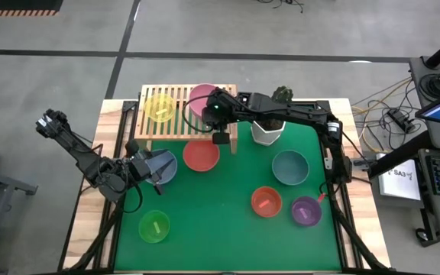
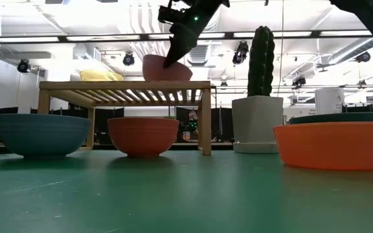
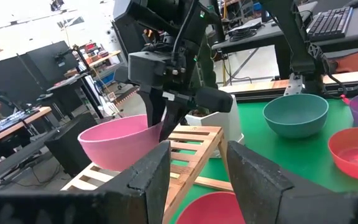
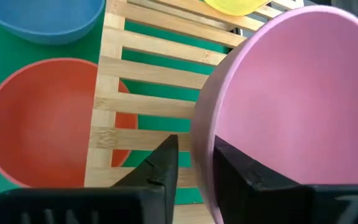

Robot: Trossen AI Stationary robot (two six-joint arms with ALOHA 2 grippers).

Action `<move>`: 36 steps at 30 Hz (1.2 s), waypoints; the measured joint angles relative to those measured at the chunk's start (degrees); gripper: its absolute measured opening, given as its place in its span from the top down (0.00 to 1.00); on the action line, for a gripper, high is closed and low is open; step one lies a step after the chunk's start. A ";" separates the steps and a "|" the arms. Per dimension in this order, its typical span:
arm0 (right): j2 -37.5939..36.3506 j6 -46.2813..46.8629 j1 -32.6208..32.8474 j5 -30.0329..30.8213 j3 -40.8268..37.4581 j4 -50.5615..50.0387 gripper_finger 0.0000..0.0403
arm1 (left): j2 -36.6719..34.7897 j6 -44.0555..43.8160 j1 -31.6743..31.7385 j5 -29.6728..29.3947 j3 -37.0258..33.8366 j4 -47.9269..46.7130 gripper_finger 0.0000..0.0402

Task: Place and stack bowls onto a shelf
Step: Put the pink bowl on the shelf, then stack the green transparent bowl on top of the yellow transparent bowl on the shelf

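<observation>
The light-wood shelf (image 1: pixel 189 122) stands at the table's far side. A yellow bowl (image 1: pixel 159 107) sits on its left part. My right gripper (image 1: pixel 214 114) is opening around the rim of the pink bowl (image 1: pixel 201 95) at the shelf's right part. My left gripper (image 1: pixel 155 168) is open over the blue-grey bowl (image 1: pixel 166 169) in front of the shelf's left end; its fingers (image 3: pixel 148 180) stand apart with nothing between them. The coral-red bowl (image 1: pixel 201 155) rests on the mat partly under the shelf's front edge. Teal (image 1: pixel 290 166), red-orange (image 1: pixel 266 202), purple (image 1: pixel 305 211) and lime green (image 1: pixel 155 226) bowls rest on the green mat. My right gripper loosely straddles the pink bowl's rim (image 4: pixel 202 155) on its near right side, one finger (image 4: pixel 241 177) inside the bowl and one (image 4: pixel 160 165) outside. The fingers come from above, pointing down. The bowl (image 2: pixel 167 68) is tilted, its base down at the shelf's slats.
A white pot (image 1: pixel 267 131) with a cactus stands just right of the shelf, under my right arm. The green mat (image 1: pixel 220 221) has free room at its near middle. The coral-red bowl also shows in the low view (image 2: pixel 142 136), beside the shelf's right leg.
</observation>
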 joint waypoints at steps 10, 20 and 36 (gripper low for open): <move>0.00 0.87 0.02 0.92 2.25 1.02 0.69 | 0.02 -0.23 0.00 0.00 0.00 -0.02 0.65; -2.93 5.74 2.80 0.43 7.96 -6.68 0.71 | 0.02 -0.22 0.00 0.05 0.00 -0.09 0.65; -14.53 14.25 23.54 -0.63 -6.09 -5.90 0.83 | 0.15 0.72 0.02 9.15 1.04 0.39 0.65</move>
